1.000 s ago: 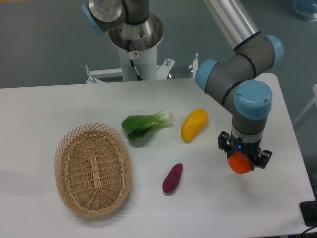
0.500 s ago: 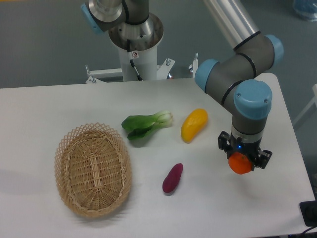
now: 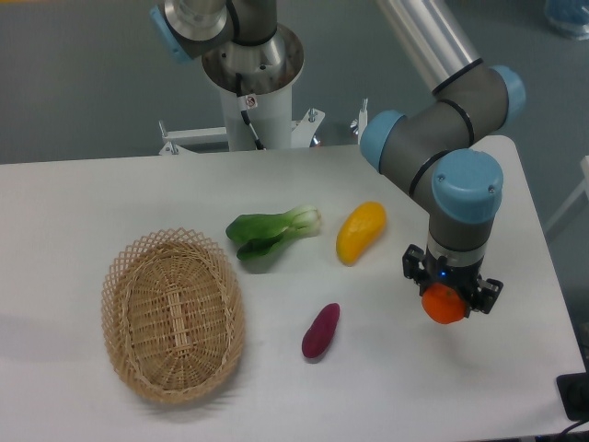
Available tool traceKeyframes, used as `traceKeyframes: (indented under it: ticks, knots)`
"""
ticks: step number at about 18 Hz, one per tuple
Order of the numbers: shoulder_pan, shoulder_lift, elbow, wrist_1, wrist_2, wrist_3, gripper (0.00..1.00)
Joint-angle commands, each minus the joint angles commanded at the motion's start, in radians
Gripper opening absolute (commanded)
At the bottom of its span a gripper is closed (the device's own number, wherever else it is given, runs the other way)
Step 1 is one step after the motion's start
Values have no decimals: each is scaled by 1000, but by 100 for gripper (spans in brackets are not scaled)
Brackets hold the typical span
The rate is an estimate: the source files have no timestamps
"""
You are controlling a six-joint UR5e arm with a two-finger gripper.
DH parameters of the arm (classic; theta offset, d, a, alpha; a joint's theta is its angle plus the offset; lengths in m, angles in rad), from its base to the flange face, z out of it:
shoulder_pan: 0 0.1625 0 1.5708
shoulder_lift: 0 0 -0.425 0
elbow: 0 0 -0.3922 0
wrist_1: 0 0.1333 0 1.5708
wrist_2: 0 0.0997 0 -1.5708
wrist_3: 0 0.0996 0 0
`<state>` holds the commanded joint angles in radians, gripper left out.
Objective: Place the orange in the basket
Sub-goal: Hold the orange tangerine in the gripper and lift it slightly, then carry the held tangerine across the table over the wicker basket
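Observation:
The orange, small, round and bright, sits between the fingers of my gripper over the right side of the white table. The gripper points straight down and is shut on the fruit, whose top is hidden by the gripper body. The orange hangs clear above the table. The basket, an oval of light tan wicker with a lattice rim, lies at the front left with nothing in it, far from the gripper.
Between gripper and basket lie a yellow-orange mango-shaped fruit, a green bok choy and a purple sweet potato. The table's right edge runs close to the gripper. The arm's base column stands behind the table.
The gripper with the orange has shifted a few pixels to the left. Nothing else has moved.

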<state>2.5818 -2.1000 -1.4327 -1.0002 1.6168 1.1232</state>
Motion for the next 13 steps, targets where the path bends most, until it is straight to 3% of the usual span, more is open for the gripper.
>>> traceKeyframes:
  ticks: [7,13]
  knots:
    - [-86,6,-5,0,3,-129,65]
    - [-179,64,-77,5,3,-209,63]
